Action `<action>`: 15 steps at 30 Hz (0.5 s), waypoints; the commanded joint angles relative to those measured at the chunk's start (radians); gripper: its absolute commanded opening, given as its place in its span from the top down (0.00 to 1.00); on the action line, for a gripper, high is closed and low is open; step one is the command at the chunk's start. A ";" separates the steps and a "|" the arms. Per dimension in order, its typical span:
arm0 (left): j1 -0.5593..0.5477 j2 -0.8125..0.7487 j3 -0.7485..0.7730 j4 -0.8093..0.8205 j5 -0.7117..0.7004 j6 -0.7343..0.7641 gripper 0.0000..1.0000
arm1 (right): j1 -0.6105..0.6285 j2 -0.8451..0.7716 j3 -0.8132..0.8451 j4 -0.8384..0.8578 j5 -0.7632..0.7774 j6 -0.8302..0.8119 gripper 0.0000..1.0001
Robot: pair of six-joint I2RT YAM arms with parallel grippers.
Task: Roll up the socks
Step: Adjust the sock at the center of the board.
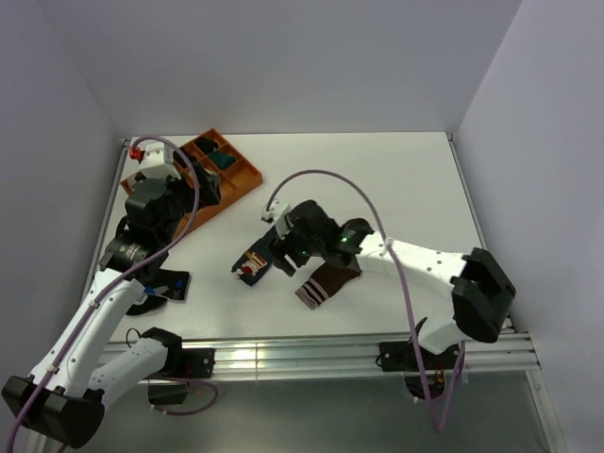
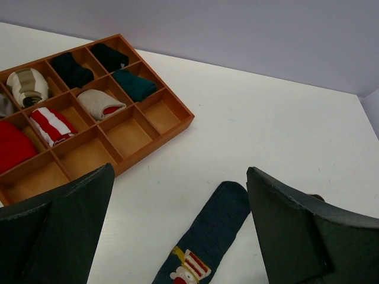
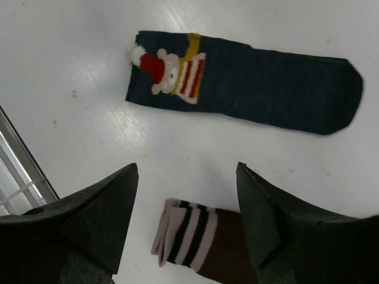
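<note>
The navy sock (image 1: 251, 264) lies flat at mid-table, its red, white and tan patterned cuff toward the near left. It also shows in the left wrist view (image 2: 216, 231) and the right wrist view (image 3: 266, 89). The brown sock (image 1: 324, 284) lies just right of it, pale-striped cuff toward the near edge. Part of it is under the right arm. My right gripper (image 1: 288, 255) hovers open over both socks, and its jaws straddle the brown cuff (image 3: 186, 239) from above without touching. My left gripper (image 2: 180, 170) is open and empty, raised at the left and looking over the navy sock's toe.
An orange divided tray (image 1: 251, 179) with small rolled bundles sits at the far left, and also shows in the left wrist view (image 2: 177, 127). A small dark object (image 1: 168, 285) lies near the left front. Walls close the table's back and sides, and a metal rail runs along the near edge.
</note>
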 commanded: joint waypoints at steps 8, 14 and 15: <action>0.027 -0.066 -0.013 0.033 -0.052 0.019 0.01 | 0.163 0.241 0.153 0.102 0.085 -0.033 0.33; 0.050 -0.067 -0.013 0.034 -0.041 0.011 0.00 | 0.204 0.342 0.205 0.144 0.106 -0.047 0.44; 0.053 -0.067 -0.015 0.037 -0.035 0.010 0.01 | 0.207 0.351 0.209 0.154 0.108 -0.050 0.44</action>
